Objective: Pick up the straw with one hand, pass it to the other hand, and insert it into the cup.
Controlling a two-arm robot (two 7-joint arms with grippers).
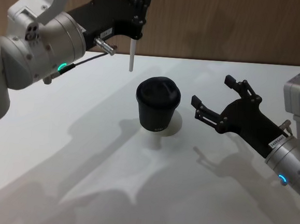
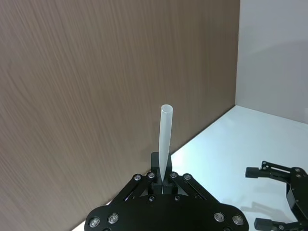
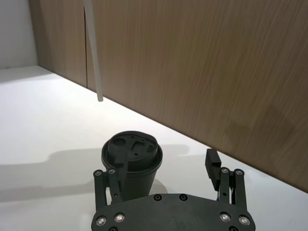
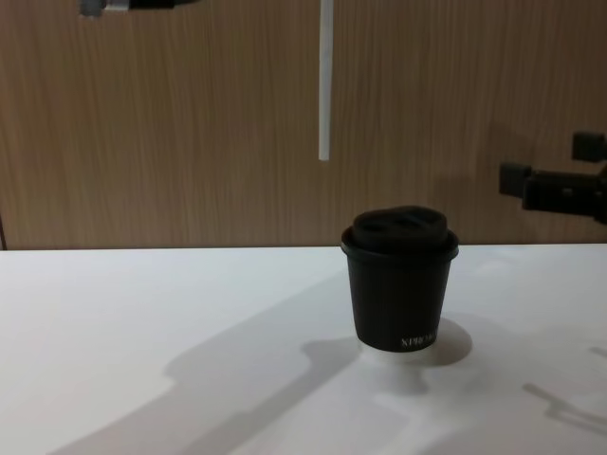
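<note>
Nearest, on the white table [image 1: 82, 179], the cup [image 1: 157, 108] stood upright with its domed lid on; at its three o'clock, close by but apart, the right gripper [image 1: 211, 91] hung with fingers spread and nothing between them; farther off, toward eleven o'clock and well above the lid, the left gripper [image 1: 139, 10] was clamped on the straw [image 1: 133, 53], which hung vertical with its lower end free, before the wood wall [image 1: 224, 24]. The straw looked very light, smooth and thin-walled, stiff along its length but likely to crush or slip under a careless pinch; a gentle hold high on it seemed best, leaving a long tip for the lid's small opening.
</note>
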